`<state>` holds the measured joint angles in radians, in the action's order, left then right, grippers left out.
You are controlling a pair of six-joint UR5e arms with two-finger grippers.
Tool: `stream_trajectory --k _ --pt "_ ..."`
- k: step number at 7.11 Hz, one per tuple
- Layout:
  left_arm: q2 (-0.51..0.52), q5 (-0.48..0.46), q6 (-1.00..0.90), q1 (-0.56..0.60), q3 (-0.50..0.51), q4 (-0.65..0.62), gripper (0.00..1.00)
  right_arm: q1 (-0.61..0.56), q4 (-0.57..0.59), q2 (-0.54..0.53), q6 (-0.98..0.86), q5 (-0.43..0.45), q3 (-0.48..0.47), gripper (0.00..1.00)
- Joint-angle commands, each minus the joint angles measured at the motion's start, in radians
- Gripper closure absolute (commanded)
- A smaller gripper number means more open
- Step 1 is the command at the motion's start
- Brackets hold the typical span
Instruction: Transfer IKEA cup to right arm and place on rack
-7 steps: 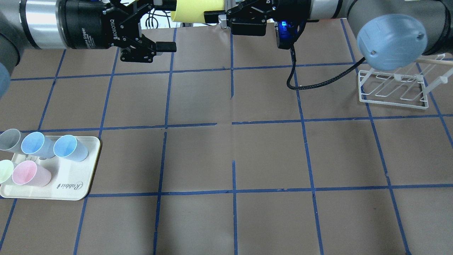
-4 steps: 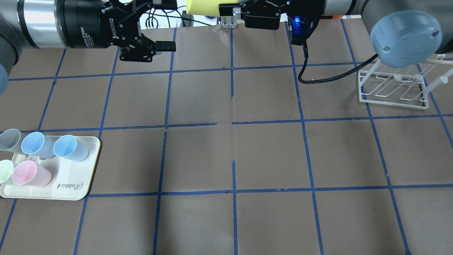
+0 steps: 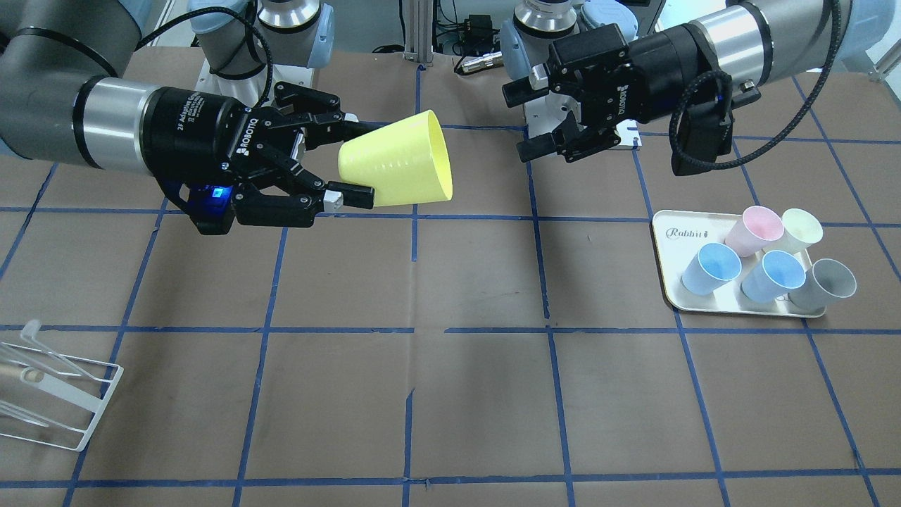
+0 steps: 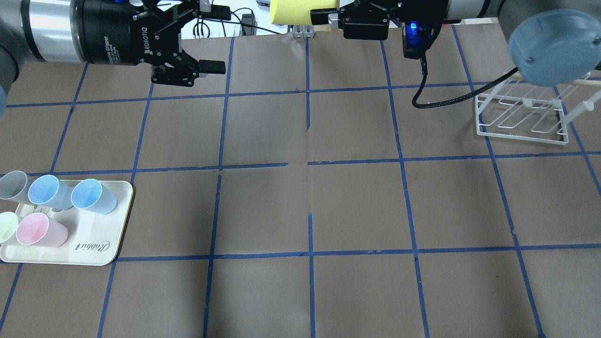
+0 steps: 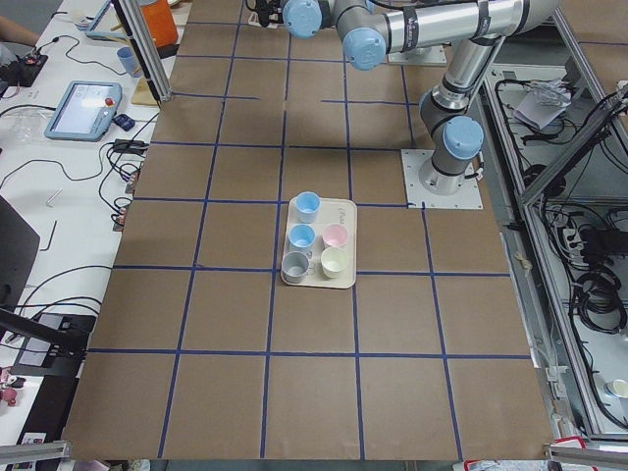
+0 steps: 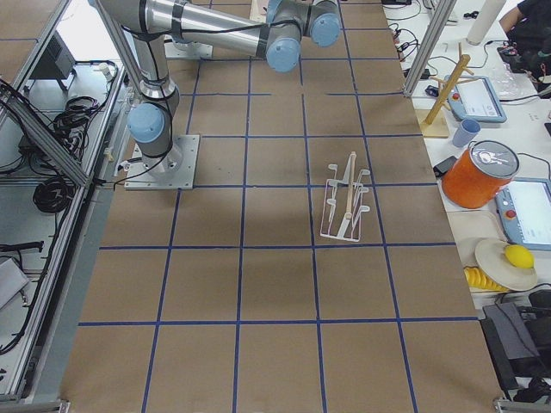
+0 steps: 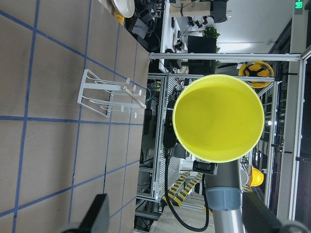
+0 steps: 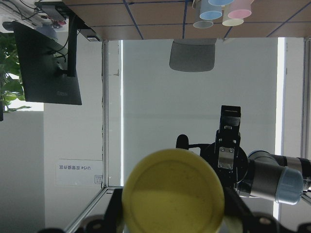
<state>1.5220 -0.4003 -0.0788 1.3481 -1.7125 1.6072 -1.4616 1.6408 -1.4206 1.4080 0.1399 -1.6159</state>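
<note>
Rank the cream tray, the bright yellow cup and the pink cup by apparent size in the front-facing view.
1. cream tray
2. bright yellow cup; it is held off the table in the right gripper, likely nearer the camera, so it looks larger than it is
3. pink cup

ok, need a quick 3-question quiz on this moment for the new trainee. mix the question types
1. Multiple choice: which gripper holds the IKEA cup? A) left B) right C) neither
2. True or false: the IKEA cup already sits on the rack.
3. Count: how many cups stand on the tray?

Key
1. B. The right gripper is clamped on the cup's narrow end.
2. False. The cup is held in the air, well away from the rack.
3. Five.
</note>
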Motion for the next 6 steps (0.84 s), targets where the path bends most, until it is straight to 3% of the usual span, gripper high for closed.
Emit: stream_trajectory --k 1,2,4,6 --pt "0.055 -0.264 0.048 0.008 0.065 -0.103 0.05 0.018 0.001 -0.035 -0.026 0.218 0.002 1.00" --pt "0.081 -0.376 0.051 0.025 0.118 -0.113 0.03 0.018 -0.001 -0.064 -0.117 0.324 -0.002 1.00" --pt "0.151 -0.695 0.053 0.164 0.248 -0.112 0.03 0.017 -0.015 -0.096 -0.321 0.548 0.005 1.00" --pt "0.173 -0.965 0.050 0.285 0.342 -0.054 0.00 0.012 -0.018 -0.121 -0.579 0.820 -0.007 1.00"
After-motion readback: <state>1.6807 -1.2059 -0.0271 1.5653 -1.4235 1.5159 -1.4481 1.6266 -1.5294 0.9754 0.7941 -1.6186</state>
